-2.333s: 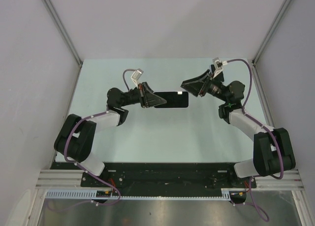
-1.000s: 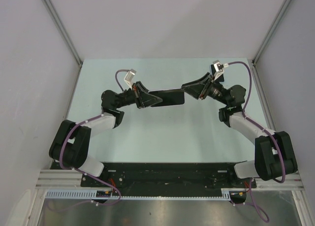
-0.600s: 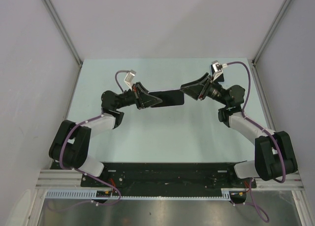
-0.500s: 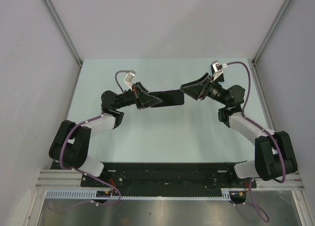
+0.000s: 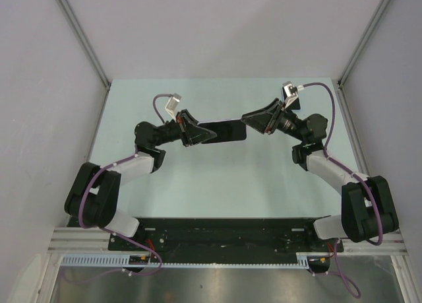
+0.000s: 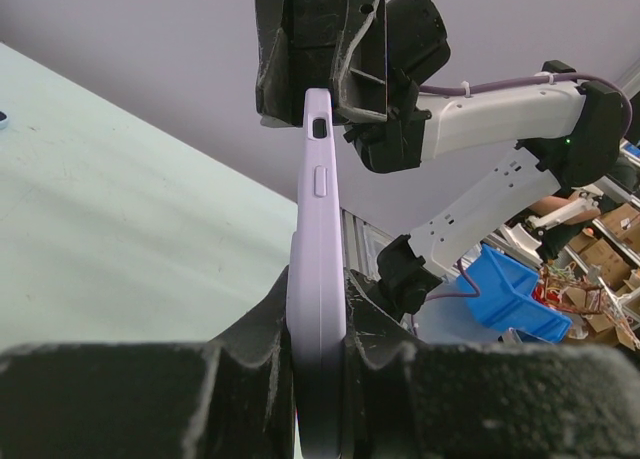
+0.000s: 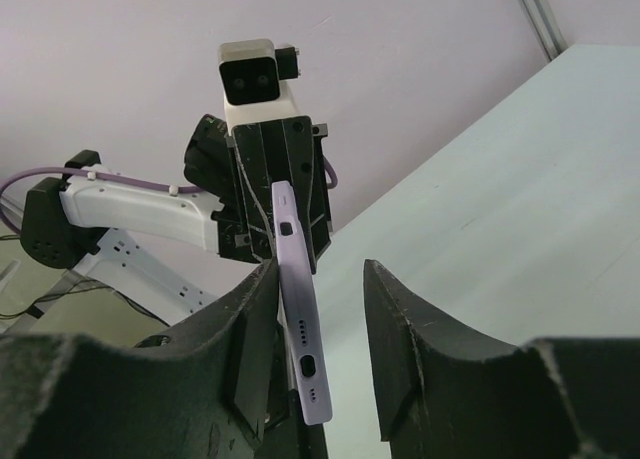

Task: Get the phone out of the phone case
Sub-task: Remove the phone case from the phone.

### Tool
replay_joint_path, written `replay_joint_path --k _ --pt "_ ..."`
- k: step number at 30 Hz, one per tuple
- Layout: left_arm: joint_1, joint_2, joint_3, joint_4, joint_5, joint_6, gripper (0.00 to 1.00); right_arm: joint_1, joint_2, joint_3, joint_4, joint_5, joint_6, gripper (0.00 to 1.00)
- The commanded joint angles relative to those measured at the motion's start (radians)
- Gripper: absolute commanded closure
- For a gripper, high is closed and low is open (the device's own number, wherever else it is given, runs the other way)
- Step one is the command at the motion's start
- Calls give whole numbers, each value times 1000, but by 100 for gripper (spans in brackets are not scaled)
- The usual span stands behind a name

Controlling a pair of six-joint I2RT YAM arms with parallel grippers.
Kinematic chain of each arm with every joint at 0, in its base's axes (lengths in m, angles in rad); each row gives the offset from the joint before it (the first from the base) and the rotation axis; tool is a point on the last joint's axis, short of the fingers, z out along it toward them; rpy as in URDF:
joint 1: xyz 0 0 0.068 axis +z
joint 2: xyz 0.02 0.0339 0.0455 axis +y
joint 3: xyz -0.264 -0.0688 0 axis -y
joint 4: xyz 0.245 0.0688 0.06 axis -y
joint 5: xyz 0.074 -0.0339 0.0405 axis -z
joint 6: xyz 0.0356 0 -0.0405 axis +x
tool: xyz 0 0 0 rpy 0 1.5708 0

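Note:
The phone [image 5: 223,131] shows its dark screen upward and is held above the table between the two arms. It sits in a lavender phone case [image 6: 318,249], which both wrist views show edge-on. My left gripper [image 6: 318,314] is shut on the case's left end, with both fingers pressed against its faces. My right gripper [image 7: 320,284] is open around the other end of the phone case [image 7: 300,319]. Its left finger [image 7: 255,319] lies against the case, while its right finger [image 7: 395,319] stands well apart. The phone's body is hidden in both wrist views.
The pale green table [image 5: 217,177] lies beneath the held phone. Grey walls with metal frame rails [image 5: 79,35] close it in on three sides. The arm bases sit on a black rail [image 5: 224,234] at the near edge.
My left arm has carried the phone a little left. My right gripper has closed in around the phone's right end. The phone has gone from nearly level to slightly tilted.

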Motion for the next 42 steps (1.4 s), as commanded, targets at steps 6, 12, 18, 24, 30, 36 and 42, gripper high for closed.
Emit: replay_joint_path --k 6,12,18,24,30,36,42 --pt "0 -45 0 355 -15 25 100 -5 2 2 19 16 95 58" --pt "-5 -45 -1 355 -7 31 100 -6 4 2 19 22 114 62" --pt "-9 -49 -1 355 -2 34 100 -6 7 2 16 25 142 65" --pt "-14 -45 0 355 1 36 100 -6 17 2 15 28 173 69" --pt "-17 -46 0 355 10 42 100 -9 24 2 16 33 194 76" --pt "-31 -43 3 355 30 47 100 -10 31 2 15 41 216 80" --pt "-42 -48 11 355 56 47 100 -8 51 2 25 45 266 82"
